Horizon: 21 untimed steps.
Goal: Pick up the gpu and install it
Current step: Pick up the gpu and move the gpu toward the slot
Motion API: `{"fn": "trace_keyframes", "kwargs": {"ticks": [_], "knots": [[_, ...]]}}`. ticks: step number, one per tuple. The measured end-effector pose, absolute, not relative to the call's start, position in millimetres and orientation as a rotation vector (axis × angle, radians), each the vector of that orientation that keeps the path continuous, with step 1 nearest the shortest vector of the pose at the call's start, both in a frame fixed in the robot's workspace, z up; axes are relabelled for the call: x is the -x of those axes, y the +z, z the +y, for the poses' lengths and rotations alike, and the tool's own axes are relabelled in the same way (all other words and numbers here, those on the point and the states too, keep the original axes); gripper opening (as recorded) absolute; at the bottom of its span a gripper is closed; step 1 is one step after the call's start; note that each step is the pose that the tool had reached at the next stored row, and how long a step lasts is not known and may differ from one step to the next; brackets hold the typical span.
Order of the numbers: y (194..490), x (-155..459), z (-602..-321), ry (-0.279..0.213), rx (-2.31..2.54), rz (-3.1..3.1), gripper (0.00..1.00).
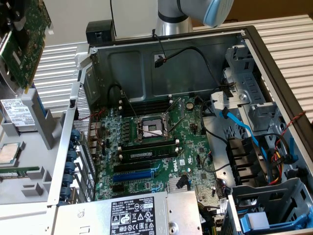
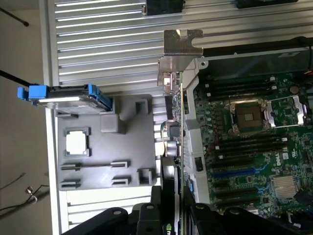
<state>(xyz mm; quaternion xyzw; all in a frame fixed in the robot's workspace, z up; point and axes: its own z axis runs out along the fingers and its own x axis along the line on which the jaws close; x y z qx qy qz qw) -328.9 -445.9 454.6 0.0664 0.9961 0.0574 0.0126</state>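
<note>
The gpu [image 1: 25, 46], a green card, hangs tilted in the air at the exterior view's upper left, above the grey parts tray. It is well apart from the open computer case. In the wrist view the gpu [image 2: 179, 122] is seen edge-on, its silver end bracket [image 2: 182, 49] pointing away from the wrist. My gripper [image 2: 172, 218] is shut on the card's near end, with a black finger on either side. The gripper [image 1: 13, 17] shows as dark parts at the exterior view's top left corner.
The grey tray [image 1: 29, 186] holds a CPU [image 1: 9, 152], a RAM stick [image 1: 19, 172] and a hard drive [image 1: 18, 115]. The open case holds the motherboard [image 1: 151, 147] with a blue slot [image 1: 139, 175]. The power supply [image 1: 132, 215] and drive cage [image 1: 274, 210] sit along the front.
</note>
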Motion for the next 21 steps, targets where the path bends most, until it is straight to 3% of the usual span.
{"fn": "trace_keyframes", "kwargs": {"ticks": [21], "knots": [[465, 254, -469, 0.177, -0.214, 3.151, 0.27]]}}
